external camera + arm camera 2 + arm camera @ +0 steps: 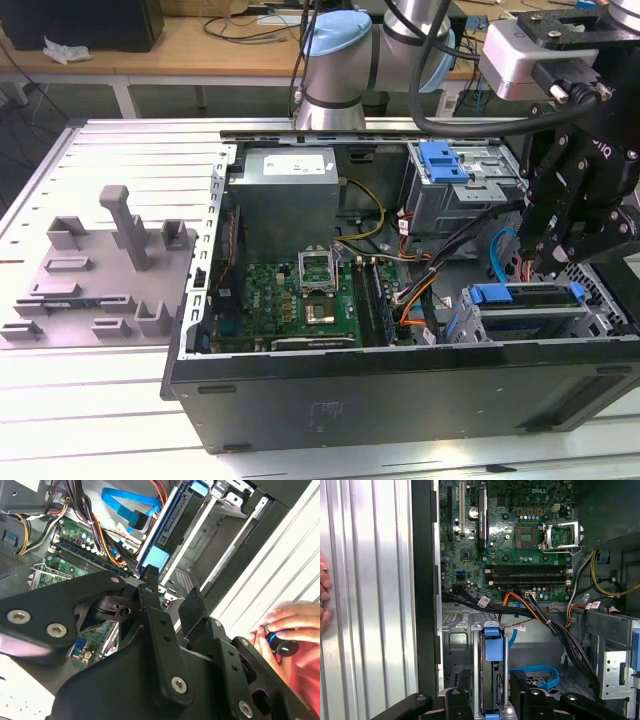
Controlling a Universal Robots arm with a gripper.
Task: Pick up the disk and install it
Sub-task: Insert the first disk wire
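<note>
Jaws open, above the disk (pixel 491 647), which sits on edge in the drive bay (pixel 460 635) beside the case wall (pixel 422 580). The second wrist view shows a hand (pixel 285 625) over the counter (pixel 270 565).

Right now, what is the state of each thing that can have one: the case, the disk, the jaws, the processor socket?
computer case: lying on its side, side cover off, inside exposed.
disk: standing on edge in its bay, blue carrier tab facing the gripper.
gripper: jaws open, above the disk.
processor socket: its metal cover frame is lifted open.
</note>
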